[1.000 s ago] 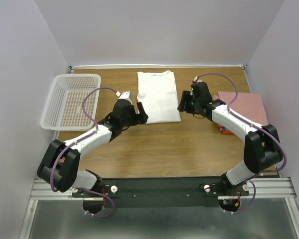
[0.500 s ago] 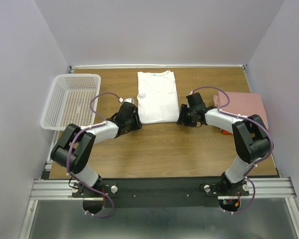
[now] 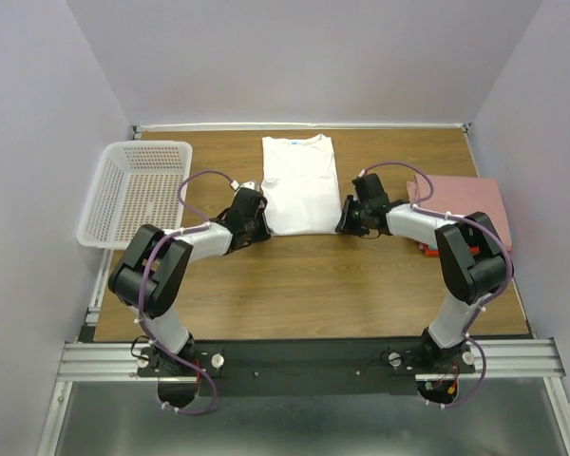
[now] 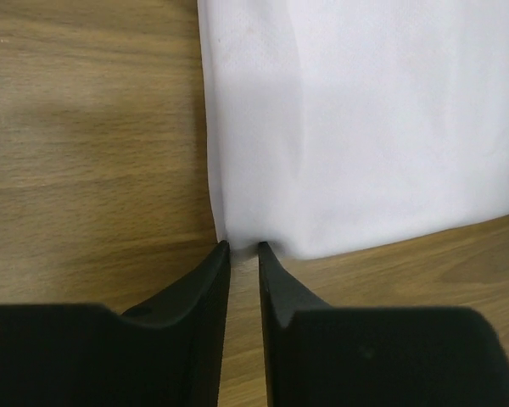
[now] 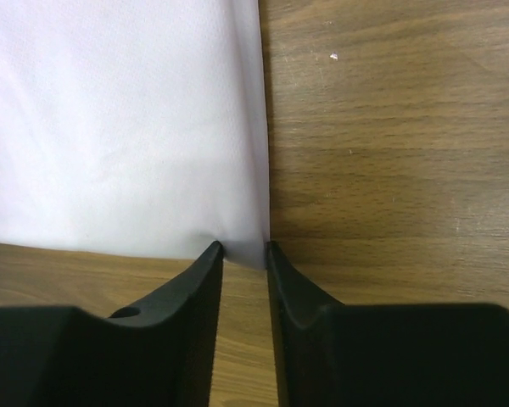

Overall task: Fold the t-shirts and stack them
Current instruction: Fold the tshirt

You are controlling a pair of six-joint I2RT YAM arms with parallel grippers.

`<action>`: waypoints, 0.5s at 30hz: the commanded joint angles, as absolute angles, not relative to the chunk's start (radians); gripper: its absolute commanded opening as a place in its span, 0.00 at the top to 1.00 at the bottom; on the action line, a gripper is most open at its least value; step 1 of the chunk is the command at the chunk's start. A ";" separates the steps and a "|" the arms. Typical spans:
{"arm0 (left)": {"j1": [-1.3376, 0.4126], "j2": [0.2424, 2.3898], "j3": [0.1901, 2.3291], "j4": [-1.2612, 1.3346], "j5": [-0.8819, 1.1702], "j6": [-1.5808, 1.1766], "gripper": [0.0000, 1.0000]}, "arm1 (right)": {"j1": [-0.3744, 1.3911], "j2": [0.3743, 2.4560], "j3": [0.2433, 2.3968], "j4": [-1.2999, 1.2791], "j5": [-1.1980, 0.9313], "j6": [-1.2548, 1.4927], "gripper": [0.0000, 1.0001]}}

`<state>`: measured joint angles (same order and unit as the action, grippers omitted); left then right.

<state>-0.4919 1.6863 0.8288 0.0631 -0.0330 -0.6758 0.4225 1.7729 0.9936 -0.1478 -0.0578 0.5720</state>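
Two grippers are set at the near corners of the white t-shirt (image 3: 301,185), which is spread flat at the upper middle of the wooden table (image 3: 304,285), collar toward the back wall.

In the left wrist view the left gripper (image 4: 242,247) is lowered to the shirt's lower left corner. Its jaws are drawn to a narrow slit and the hem just meets the fingertips (image 4: 221,248). Whether any cloth is pinched cannot be told, since wood shows through the rest of the slit.

In the right wrist view the right gripper (image 5: 244,246) is placed at the opposite corner. Here the tip of the cloth is seen reaching down between the two fingers (image 5: 212,252) and touching both, so the jaws are judged to be still closing on it.

Some other things are found around the shirt. A white perforated basket (image 3: 138,190) is seen at the left edge of the overhead view, well apart from the cloth. A dusty pink folded shirt (image 3: 465,201) is laid at the right edge, partly covered by the right arm and its purple cable. A sliver of red-orange cloth (image 3: 426,250) is shown under its near edge. Nothing is laid on the white shirt, and the wood around both corners is bare.
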 commanded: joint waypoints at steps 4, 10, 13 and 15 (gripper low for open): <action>-0.485 1.718 0.845 0.049 -0.023 -0.641 1.00 | 0.422 1.776 0.971 -0.161 -0.043 0.571 0.91; -0.495 1.591 0.747 0.089 -0.012 -0.643 1.00 | 0.423 1.685 0.904 -0.158 -0.126 0.540 1.00; -0.534 1.470 0.659 0.107 -0.011 -0.664 1.00 | 0.423 1.560 0.807 -0.160 -0.150 0.541 1.00; -0.569 1.402 0.612 0.106 -0.021 -0.683 1.00 | 0.425 1.479 0.749 -0.166 -0.196 0.545 1.00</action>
<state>-0.5163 1.5246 0.6842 0.0853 -0.0185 -0.6613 0.4229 1.6173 0.8371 -0.1444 -0.1196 0.5575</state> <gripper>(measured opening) 0.006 0.010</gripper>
